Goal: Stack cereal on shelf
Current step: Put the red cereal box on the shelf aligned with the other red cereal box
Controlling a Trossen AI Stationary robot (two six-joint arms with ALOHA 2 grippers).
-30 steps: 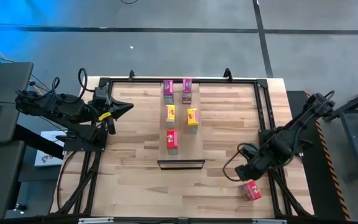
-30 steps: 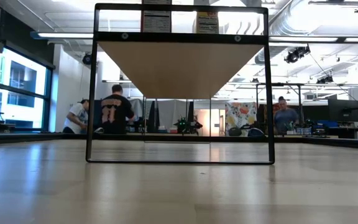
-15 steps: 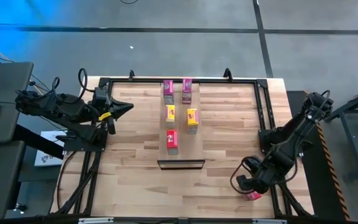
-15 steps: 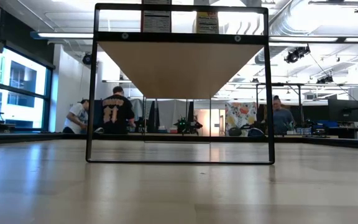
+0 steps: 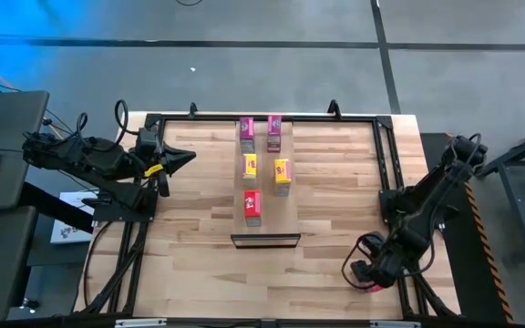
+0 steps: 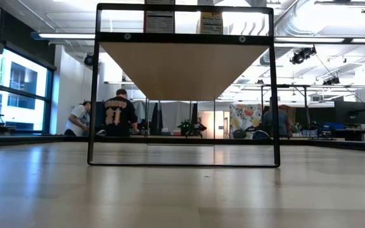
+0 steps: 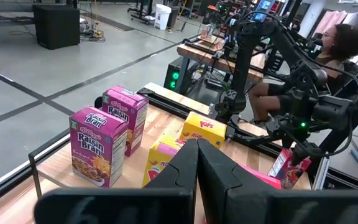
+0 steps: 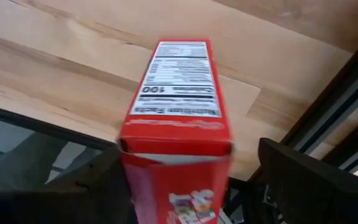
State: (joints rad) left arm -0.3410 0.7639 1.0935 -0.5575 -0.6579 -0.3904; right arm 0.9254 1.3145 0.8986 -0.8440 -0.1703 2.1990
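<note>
Since the last red box (image 5: 369,286) lies on the tabletop at the near right corner, almost under the right gripper (image 5: 365,276), the high view tells us little of the grasp itself; we note five boxes already upright on the shelf (image 5: 264,202) in the middle of the table, and the left gripper (image 5: 182,157) parked at the far left edge, well apart from them. From the low view we see only the shelf's dark frame (image 6: 184,85), the underside of its board and the lower parts of two boxes on it, with people in the room behind; neither arm shows here. In the left wrist view the left fingers (image 7: 194,168) are pressed together on nothing, and past them stand the magenta boxes (image 7: 98,144), a yellow box (image 7: 205,130) and the far right arm (image 7: 303,93). In the right wrist view the red box (image 8: 178,118) sits between the two dark fingers (image 8: 303,180), the left one close against it and the right one standing clear, not yet clamping. We judge the risks thus: the box lies close to the table's rim and frame rail, so a closing finger could shove it askew or off the edge; a grip taken off-centre could let it swing; and a crooked carry could topple the boxes already standing on the narrow shelf.
</note>
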